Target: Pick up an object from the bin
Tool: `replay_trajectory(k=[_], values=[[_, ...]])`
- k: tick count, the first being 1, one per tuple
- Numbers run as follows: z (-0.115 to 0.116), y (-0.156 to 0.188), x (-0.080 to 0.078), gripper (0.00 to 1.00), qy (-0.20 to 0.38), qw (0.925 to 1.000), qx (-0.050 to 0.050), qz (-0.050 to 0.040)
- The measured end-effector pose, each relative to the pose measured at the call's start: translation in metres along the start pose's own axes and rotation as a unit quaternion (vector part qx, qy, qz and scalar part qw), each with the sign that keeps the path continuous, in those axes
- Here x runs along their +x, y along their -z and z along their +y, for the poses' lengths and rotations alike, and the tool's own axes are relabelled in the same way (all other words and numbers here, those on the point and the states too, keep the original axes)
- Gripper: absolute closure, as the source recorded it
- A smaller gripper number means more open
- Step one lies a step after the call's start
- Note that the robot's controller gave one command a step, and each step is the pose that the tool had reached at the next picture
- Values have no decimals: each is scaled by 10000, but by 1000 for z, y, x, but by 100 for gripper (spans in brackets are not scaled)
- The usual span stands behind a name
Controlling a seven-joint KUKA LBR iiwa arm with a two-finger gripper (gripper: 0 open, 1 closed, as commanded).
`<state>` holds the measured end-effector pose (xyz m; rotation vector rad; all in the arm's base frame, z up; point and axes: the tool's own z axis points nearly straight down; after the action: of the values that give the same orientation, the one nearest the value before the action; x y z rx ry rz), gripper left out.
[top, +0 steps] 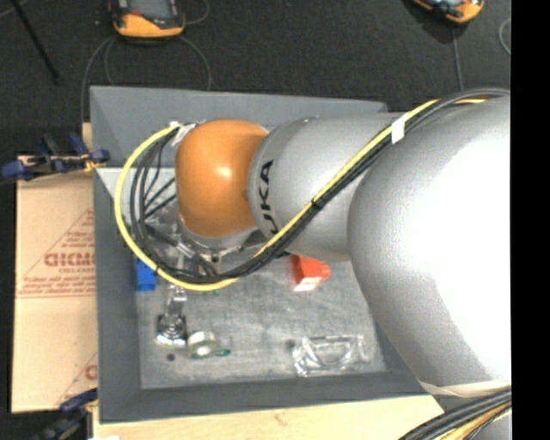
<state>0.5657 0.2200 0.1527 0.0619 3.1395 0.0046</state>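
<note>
Gripper (174, 325) beside small round whitish object with green tab (204, 345) — probably light, rolly; grasp across its rim. Grip opening — cannot tell.

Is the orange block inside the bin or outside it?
Inside. The orange block lies on the grey floor of the bin, near its middle, with its upper edge hidden under the arm.

This looks like a robotics laboratory: a big silver industrial arm (412, 215) with an orange wrist cover (215, 176) and yellow cable (344, 172) reaches into a grey metal bin (119, 344), standing on a light wooden board near an orange-and-black device (148, 21).
</note>
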Motion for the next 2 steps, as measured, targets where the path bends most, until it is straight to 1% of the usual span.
replay_trajectory(k=[1,2], values=[[3,-36,80,0,-673,9977,19,39],[-23,-37,89,0,1666,9860,23,4]])
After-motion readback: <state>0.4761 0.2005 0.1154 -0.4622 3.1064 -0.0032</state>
